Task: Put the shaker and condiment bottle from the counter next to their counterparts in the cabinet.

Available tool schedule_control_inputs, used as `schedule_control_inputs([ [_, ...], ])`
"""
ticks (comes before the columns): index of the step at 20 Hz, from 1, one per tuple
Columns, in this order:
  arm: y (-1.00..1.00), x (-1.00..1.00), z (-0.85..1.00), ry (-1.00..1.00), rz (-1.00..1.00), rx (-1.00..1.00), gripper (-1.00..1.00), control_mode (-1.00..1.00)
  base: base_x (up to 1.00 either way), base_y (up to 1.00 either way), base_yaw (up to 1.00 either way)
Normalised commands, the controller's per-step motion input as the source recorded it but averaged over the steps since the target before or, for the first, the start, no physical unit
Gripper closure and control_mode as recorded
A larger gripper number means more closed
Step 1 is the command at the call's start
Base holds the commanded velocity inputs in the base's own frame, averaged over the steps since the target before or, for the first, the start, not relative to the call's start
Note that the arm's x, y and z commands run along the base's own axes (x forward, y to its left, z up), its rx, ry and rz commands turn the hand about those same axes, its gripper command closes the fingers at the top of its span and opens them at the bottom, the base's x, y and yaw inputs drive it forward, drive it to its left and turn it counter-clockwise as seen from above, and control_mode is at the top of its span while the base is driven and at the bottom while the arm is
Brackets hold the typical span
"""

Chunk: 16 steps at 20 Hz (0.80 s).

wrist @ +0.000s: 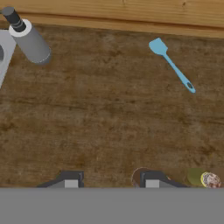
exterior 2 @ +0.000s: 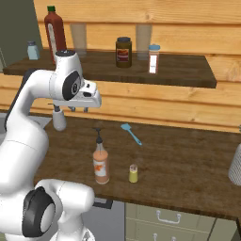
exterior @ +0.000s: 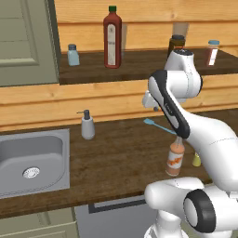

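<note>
On the counter, front edge: condiment bottle point(exterior 2: 100, 167) upright, shaker point(exterior 2: 133, 173) just beside it.
Counter, further back: blue spatula point(wrist: 171, 64) lying flat; grey soap pump point(exterior: 87, 124) near the sink point(exterior: 32, 162).
Cabinet shelf point(exterior: 139, 65): dark red bottle point(exterior: 112, 38), pale blue shaker point(exterior: 73, 55), brown jar point(exterior 2: 124, 52), blue-capped shaker point(exterior: 212, 52).
Jaws point(wrist: 111, 183): wide open, gripping nothing, above the counter.
</note>
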Motion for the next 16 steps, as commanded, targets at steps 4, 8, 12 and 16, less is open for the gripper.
schedule_control_inputs([
  [4, 0.00, 0.00, 0.00, -0.01, 0.00, 0.00, -1.00, -1.00, 0.00, 0.00, 0.00],
  [8, -0.01, -0.01, 0.00, -0.01, 0.00, 0.00, -1.00, -1.00, 0.00, 0.00, 0.00],
  [12, -0.05, -0.01, 0.00, 0.00, 0.00, 0.00, -1.00, -1.00, 0.00, 0.00, 0.00],
  [16, -0.14, -0.09, 0.00, -0.01, 0.00, 0.03, -1.00, -1.00, 0.00, 0.00, 0.00],
])
